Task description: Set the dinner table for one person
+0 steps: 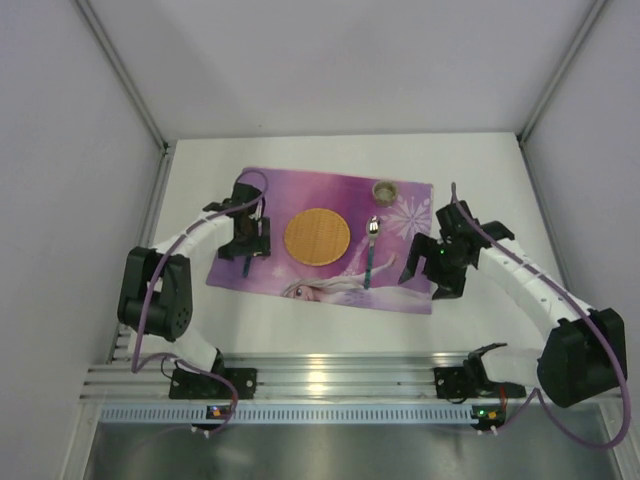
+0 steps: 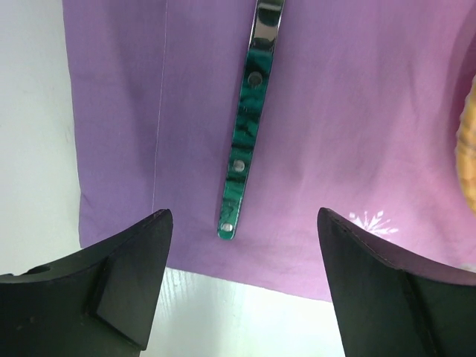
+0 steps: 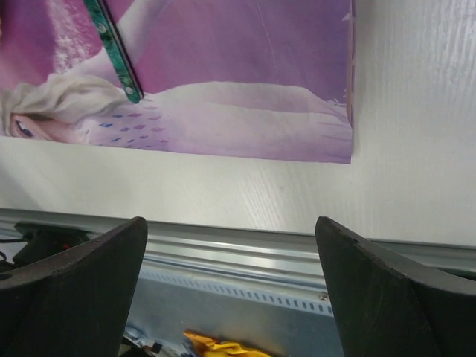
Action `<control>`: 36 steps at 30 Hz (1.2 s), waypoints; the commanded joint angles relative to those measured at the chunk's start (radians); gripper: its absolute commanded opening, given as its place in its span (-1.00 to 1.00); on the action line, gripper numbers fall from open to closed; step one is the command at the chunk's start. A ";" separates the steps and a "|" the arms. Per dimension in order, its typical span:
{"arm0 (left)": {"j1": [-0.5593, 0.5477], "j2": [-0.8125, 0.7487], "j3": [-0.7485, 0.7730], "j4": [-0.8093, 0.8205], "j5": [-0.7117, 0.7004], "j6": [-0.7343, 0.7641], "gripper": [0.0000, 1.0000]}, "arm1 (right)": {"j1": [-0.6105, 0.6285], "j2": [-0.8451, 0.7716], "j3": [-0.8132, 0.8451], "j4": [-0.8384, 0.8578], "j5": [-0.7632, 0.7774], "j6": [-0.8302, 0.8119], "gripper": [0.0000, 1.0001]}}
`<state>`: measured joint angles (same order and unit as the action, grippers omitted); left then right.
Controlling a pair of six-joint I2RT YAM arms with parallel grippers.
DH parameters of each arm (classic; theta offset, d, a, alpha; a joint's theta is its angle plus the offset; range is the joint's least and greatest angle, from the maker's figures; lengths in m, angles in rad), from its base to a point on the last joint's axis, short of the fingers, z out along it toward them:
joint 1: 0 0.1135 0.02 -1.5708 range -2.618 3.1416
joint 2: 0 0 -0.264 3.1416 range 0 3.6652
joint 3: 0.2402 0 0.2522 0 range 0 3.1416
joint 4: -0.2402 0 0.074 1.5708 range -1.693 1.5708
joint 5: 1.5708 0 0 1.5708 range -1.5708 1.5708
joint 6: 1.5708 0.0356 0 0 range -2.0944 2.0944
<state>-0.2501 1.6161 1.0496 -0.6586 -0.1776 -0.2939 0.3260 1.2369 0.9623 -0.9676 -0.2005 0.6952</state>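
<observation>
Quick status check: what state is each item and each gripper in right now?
Placemat: spread flat on the dinner table.
Round woven plate: flat at the placemat's centre, empty.
Spoon: lying flat right of the plate, ungripped.
Small cup: upright at the placemat's far right; contents unclear.
Green-handled utensil: lying flat on the placemat, ungripped.
Left gripper: open, over that utensil's handle.
Right gripper: open, empty.

The left tool [image 2: 242, 216] is hovering with its two black fingers [image 2: 111, 282] spread wide and empty over the near edge of a purple placemat [image 2: 349, 111]. A green-handled utensil [image 2: 245, 134] is lying on the cloth, its handle end pointing toward the gap between them. The white desk [image 2: 37, 149] is showing at left and below, while a tan rim [image 2: 467, 149] is peeking in at right, above a printed snowflake [image 2: 372, 222].
</observation>
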 commanded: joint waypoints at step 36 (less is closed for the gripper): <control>0.017 -0.236 0.107 -0.130 0.035 -0.125 0.59 | -0.123 0.263 -0.278 0.277 0.164 -0.148 -1.00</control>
<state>-0.2371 1.4151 1.1557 -0.7719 -0.1360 -0.4030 0.2306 1.4750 0.7044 -0.6231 -0.2916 0.5869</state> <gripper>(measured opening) 0.796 0.003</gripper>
